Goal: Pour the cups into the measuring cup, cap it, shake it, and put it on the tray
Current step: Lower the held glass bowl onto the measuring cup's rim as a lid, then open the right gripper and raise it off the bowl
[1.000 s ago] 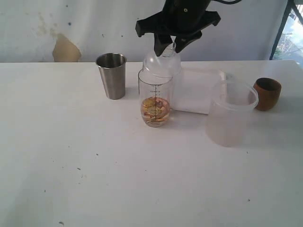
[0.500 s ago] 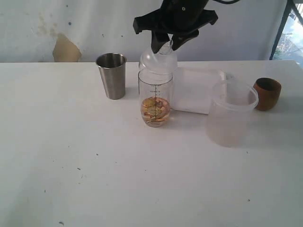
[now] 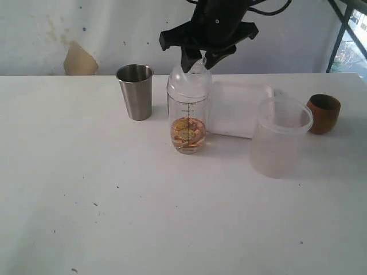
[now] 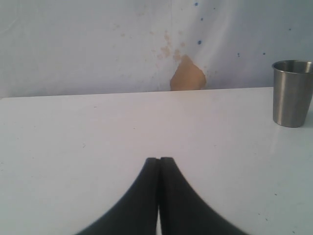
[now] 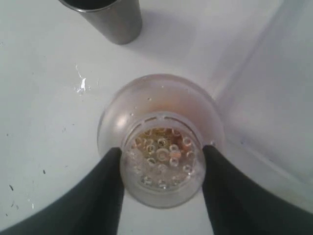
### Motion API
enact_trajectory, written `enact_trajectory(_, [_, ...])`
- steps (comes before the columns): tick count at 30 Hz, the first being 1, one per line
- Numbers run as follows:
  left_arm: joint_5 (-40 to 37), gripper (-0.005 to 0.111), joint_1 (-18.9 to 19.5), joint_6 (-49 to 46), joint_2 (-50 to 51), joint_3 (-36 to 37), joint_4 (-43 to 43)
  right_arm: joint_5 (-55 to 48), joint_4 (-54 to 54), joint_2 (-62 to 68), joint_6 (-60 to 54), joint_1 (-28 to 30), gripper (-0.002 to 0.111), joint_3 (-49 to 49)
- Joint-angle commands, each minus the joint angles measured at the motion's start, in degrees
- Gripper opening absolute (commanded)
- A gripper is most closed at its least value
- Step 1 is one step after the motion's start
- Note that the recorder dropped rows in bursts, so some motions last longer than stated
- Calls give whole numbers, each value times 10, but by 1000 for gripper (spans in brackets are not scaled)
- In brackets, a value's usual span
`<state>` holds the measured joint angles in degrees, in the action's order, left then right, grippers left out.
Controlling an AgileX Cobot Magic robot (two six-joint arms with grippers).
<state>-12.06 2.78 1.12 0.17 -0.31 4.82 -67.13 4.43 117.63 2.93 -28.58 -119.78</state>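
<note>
The measuring cup (image 3: 188, 123), a clear cylinder with a black scale, stands mid-table with yellowish and reddish pieces at its bottom. A clear domed cap (image 3: 189, 81) sits on its mouth. My right gripper (image 3: 196, 62) comes down from above and is shut on the cap's strainer neck (image 5: 161, 169), a finger on each side. The steel cup (image 3: 136, 91) stands upright to the left of the measuring cup. The wooden cup (image 3: 324, 113) stands at the far right. The white tray (image 3: 243, 112) lies to the right of the measuring cup. My left gripper (image 4: 159, 159) is shut and holds nothing, well above the table.
A wide frosted plastic container (image 3: 279, 137) stands in front of the tray, between the measuring cup and the wooden cup. The steel cup (image 4: 292, 93) is off to one side ahead of my left gripper. A wall closes the table's far edge.
My right gripper has carried the cap leftward and down, from behind the measuring cup's rim onto its mouth. The left gripper stays shut.
</note>
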Motion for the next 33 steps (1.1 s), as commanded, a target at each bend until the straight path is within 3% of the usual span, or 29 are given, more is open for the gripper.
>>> enact_trajectory(1, [5, 0, 0, 2, -2, 3, 2, 22, 1, -1, 1, 0, 0, -3])
enact_trajectory(22, [5, 0, 0, 2, -2, 3, 2, -5, 3, 18, -2, 0, 3, -1])
enact_trajectory(25, [5, 0, 0, 2, -2, 3, 2, -6, 3, 18, -3, 0, 17, -1])
enact_trajectory(29, [5, 0, 0, 2, -2, 3, 2, -5, 3, 18, -3, 0, 47, -1])
enact_trajectory(33, [5, 0, 0, 2, -2, 3, 2, -5, 3, 18, -3, 0, 63, -1])
